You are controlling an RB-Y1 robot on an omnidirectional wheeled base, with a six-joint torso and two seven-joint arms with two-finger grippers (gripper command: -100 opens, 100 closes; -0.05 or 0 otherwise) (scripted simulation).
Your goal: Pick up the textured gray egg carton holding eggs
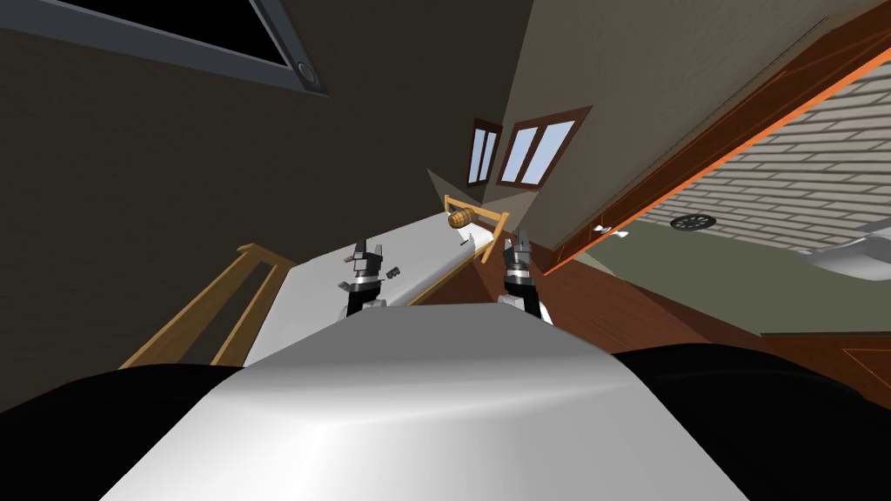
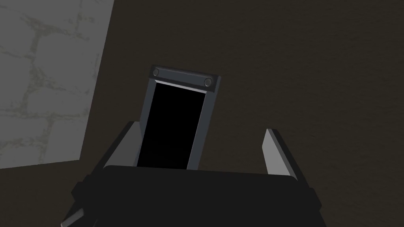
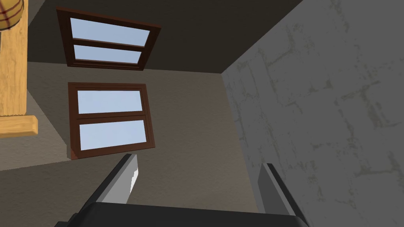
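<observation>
Locating the egg carton comes first; its place cannot be told. Left gripper (image 1: 365,258) hovers over the white surface's (image 1: 309,300) near end, right gripper (image 1: 519,248) beyond its right edge. Both sets of fingers (image 2: 276,153) are wide apart and empty. Lower the gaze before reaching.

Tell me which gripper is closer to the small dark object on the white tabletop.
Left. The left gripper is right beside the small dark object over the white tabletop; the right gripper is apart, past the table's side edge, above the brown floor.
</observation>
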